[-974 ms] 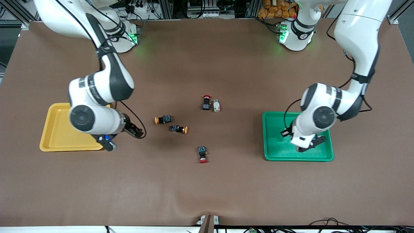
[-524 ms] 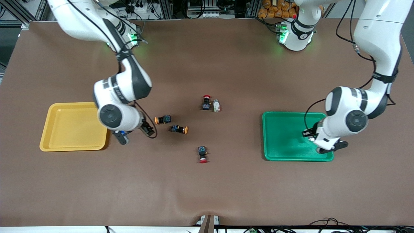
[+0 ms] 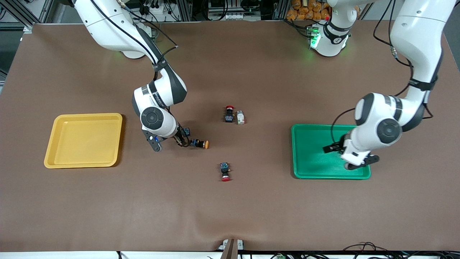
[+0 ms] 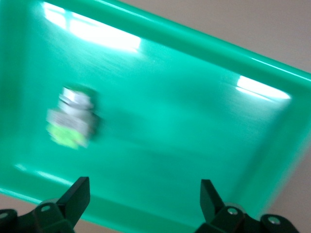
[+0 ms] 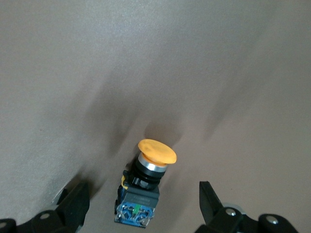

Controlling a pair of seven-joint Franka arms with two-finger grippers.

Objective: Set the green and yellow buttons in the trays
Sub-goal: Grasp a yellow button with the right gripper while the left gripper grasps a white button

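My right gripper (image 3: 182,139) is open, low over the two yellow-capped buttons. In the right wrist view its open jaws (image 5: 141,191) stand on either side of one yellow-capped button (image 5: 146,182) lying on the mat. In the front view one yellow-capped button (image 3: 199,144) shows beside the fingers; the other (image 3: 185,131) is mostly hidden by the hand. The yellow tray (image 3: 82,140) holds nothing. My left gripper (image 3: 350,158) is open and empty over the green tray (image 3: 309,169). The left wrist view (image 4: 144,187) shows a whitish green button (image 4: 70,121) lying in the tray (image 4: 194,97). Another whitish green button (image 3: 240,117) lies mid-table.
A red-capped switch (image 3: 229,114) lies touching or close beside the mid-table green button. A second red-capped switch (image 3: 225,171) lies nearer the front camera. The brown mat (image 3: 230,208) covers the table.
My right arm has swung from over the yellow tray's edge to the yellow-capped buttons. My left gripper has shifted back and forth over the green tray.
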